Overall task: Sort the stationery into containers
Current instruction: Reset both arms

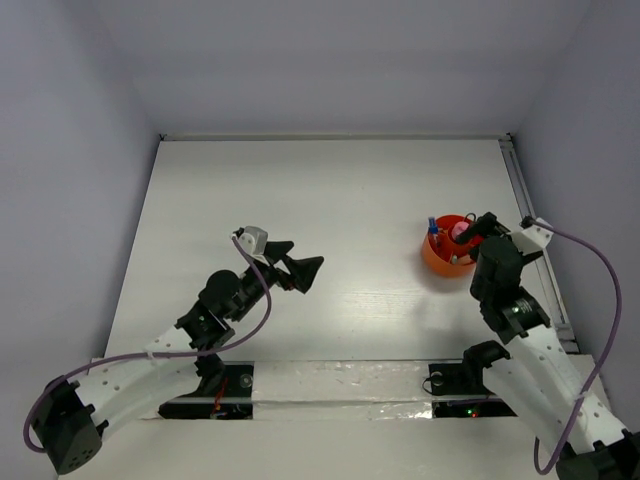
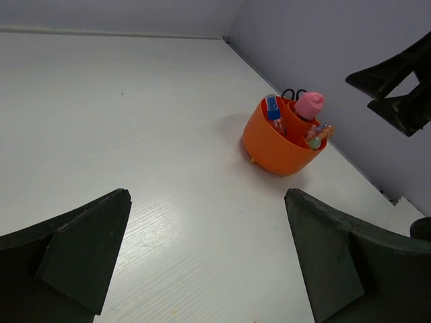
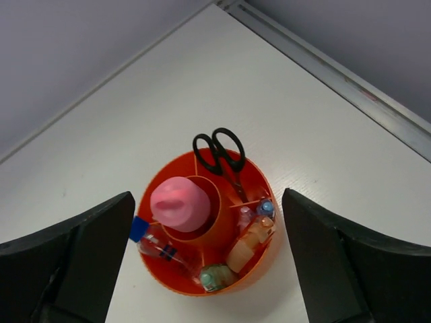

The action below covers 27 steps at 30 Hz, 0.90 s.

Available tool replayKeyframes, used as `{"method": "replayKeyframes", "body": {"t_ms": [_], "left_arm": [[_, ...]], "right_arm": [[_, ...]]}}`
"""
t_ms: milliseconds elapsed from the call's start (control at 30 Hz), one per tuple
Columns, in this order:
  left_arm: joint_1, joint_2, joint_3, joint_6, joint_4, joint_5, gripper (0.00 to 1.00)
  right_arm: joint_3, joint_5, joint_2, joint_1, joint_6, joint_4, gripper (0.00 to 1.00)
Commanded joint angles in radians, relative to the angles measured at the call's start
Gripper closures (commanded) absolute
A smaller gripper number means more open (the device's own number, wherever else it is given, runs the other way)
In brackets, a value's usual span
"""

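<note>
While the right tool (image 1: 468,233) is held directly above the orange bowl (image 1: 437,264) at the right of the tabletop (image 1: 330,190), its jaws are seen spread wide, with nothing caught between them. And look what is packed into that bowl! The black-handled scissors (image 3: 229,163) are stood in the far compartment, handles up. The pink tube (image 3: 180,204) is planted in the middle cup. A blue-capped piece (image 3: 140,229) is poked over the left rim, and a pale green stick (image 3: 214,276) and a tan piece (image 3: 246,249) are tucked along the near side. Over at the centre-left, the left tool (image 1: 297,262) is held above bare tabletop, fully open and empty, well apart from the bowl. No loose stationery can be made out on the tabletop in any view. The sorting is therefore judged to be all but finished, with little left beyond the right tool being drawn clear of the bowl.
</note>
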Motion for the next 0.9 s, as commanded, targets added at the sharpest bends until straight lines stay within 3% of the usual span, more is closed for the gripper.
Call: {"method": "replayKeyframes", "body": {"t_ms": [0,200,233,267,300,333,500,633,867], "left_arm": [[-0.005,0.004,0.008,0.002,0.045,-0.025,0.01],[-0.005,-0.008,0.070,-0.052,0.004,-0.048,0.01],[-0.005,-0.019,0.083,-0.059,-0.007,-0.050,0.01],[-0.005,-0.023,0.098,-0.072,-0.028,-0.045,0.01],[-0.005,-0.031,0.130,-0.079,-0.039,-0.044,0.01],[-0.005,-0.045,0.147,-0.092,-0.053,-0.033,0.01],[-0.005,-0.120,0.274,-0.121,-0.162,0.025,0.01],[-0.005,-0.221,0.383,-0.078,-0.291,-0.008,0.01],[-0.005,-0.306,0.583,0.060,-0.493,-0.134,0.01]], "right_arm": [[0.085,-0.057,-0.008,-0.008,-0.047,-0.028,0.02],[0.174,-0.250,-0.006,-0.008,-0.107,-0.012,0.00],[0.220,-0.295,-0.006,-0.008,-0.111,-0.017,0.03],[0.243,-0.390,-0.009,-0.008,-0.116,-0.019,0.15],[0.268,-0.433,-0.009,-0.008,-0.120,-0.020,0.15],[0.314,-0.471,-0.011,-0.008,-0.125,-0.025,0.00],[0.450,-0.710,-0.018,-0.008,-0.150,-0.069,0.00],[0.495,-0.769,-0.101,-0.008,-0.156,-0.034,0.00],[0.480,-0.680,-0.301,-0.008,-0.168,0.026,0.00]]}}
